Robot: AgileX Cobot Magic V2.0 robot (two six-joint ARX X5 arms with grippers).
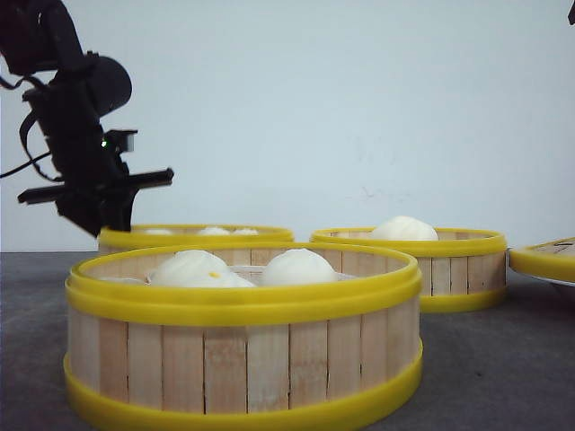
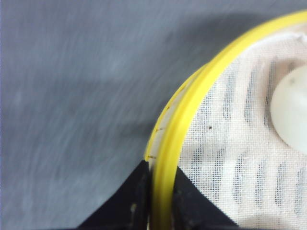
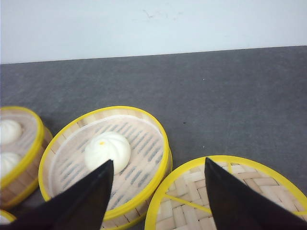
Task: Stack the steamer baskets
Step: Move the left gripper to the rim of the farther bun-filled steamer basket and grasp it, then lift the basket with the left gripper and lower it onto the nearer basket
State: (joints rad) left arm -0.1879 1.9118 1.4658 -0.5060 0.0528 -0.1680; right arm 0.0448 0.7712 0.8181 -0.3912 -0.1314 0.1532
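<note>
Three steamer baskets with pale slats and yellow rims stand on the grey table, each holding white buns. The nearest basket (image 1: pixel 243 346) is in front, one (image 1: pixel 202 236) sits back left, and one (image 1: pixel 422 260) (image 3: pixel 108 160) back right. My left gripper (image 1: pixel 114 217) (image 2: pixel 160 194) is shut on the yellow rim of the back-left basket (image 2: pixel 230 143), one finger inside the wall and one outside. Out of the front view, my right gripper (image 3: pixel 158 191) hangs open and holds nothing, above the gap between the one-bun basket and a woven lid (image 3: pixel 230 201).
The flat yellow-rimmed lid (image 1: pixel 544 259) lies at the right edge of the table. Another basket (image 3: pixel 19 143) with two buns shows in the right wrist view beside the one-bun basket. A pale wall closes off the back of the table.
</note>
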